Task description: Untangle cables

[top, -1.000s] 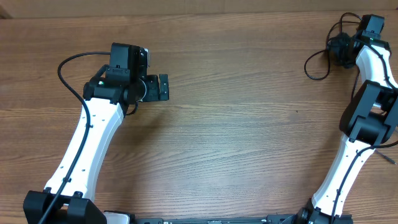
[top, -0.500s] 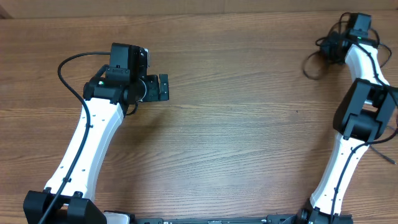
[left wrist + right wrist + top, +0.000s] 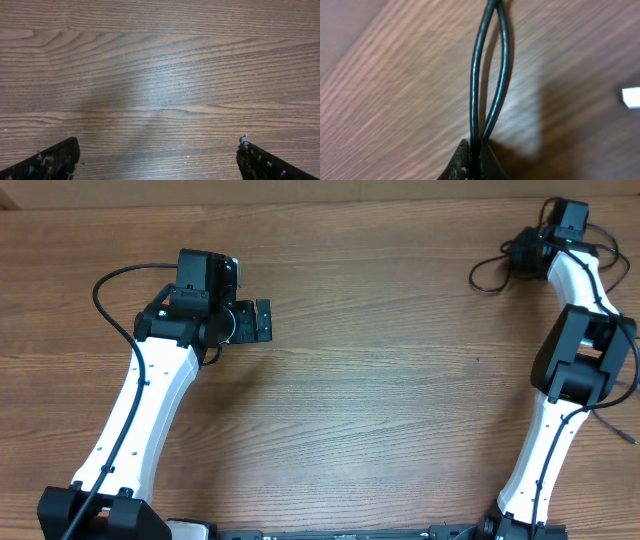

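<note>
Nearest, over the middle of the worktop (image 3: 400, 400), the left tool (image 3: 262, 320) hangs wide with nothing in it. At the far right corner the right tool (image 3: 475, 155) is pinched tight on two strands of the cables (image 3: 475, 75). The rest is bunched around it, with one loop trailing left. Untangling looks barely begun: a first grip taken, no cord yet separated.

No text, label, brand, number or sign could be read anywhere, neither on the cables (image 3: 473, 100) nor on the table (image 3: 400, 380).
</note>
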Motion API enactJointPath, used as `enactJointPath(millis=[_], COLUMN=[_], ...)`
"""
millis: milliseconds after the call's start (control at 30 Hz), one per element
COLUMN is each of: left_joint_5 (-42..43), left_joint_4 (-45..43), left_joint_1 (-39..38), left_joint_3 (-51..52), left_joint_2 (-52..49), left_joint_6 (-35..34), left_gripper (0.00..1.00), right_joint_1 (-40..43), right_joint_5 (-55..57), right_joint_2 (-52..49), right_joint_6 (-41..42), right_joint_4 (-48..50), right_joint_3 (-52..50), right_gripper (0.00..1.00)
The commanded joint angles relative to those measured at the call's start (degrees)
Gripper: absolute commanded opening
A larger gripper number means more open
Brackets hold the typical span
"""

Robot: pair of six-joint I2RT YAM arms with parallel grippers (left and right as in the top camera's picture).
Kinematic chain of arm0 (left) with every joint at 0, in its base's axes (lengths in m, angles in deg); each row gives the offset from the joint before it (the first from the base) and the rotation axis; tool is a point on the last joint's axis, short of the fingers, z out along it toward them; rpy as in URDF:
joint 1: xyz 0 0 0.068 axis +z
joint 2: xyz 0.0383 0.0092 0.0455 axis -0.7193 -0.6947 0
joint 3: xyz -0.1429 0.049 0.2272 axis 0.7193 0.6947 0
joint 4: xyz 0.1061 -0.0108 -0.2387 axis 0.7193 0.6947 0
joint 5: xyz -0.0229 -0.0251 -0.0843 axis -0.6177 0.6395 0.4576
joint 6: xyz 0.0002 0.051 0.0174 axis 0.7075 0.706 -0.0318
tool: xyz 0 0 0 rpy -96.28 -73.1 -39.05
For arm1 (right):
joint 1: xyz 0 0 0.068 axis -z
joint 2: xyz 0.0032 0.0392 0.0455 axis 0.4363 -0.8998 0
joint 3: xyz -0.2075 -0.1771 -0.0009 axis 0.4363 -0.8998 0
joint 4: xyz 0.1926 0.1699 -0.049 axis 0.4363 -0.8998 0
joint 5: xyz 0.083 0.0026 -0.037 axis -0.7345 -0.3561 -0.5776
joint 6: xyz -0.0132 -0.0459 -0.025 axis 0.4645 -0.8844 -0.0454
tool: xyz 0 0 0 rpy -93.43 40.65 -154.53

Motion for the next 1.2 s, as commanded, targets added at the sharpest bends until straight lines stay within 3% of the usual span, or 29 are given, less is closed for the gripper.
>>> enactJointPath(millis=[0, 333, 1167], left_joint_5=[0.2, 0.2, 0.2], left_joint_4=[-0.1, -0.4, -0.4], left_joint_1=[-0.4, -0.4, -0.4], left_joint_3=[0.2, 0.2, 0.2], left_joint_2=[0.9, 0.9, 0.9], left_joint_6=[-2.2, -2.2, -2.2], left_gripper=[1.0, 1.0, 1.0], right_joint_1=[-3.6, -8.8, -4.4], right_joint_5=[-2.8, -0.5, 2.7], right_joint_2=[-1.9, -1.9, -1.9], right_joint_6=[-0.1, -0.2, -0.5], right_joint_4=[0.9, 0.0, -3.7], right_joint_3=[1.9, 1.9, 1.9], right_gripper=[0.04, 0.04, 0.04])
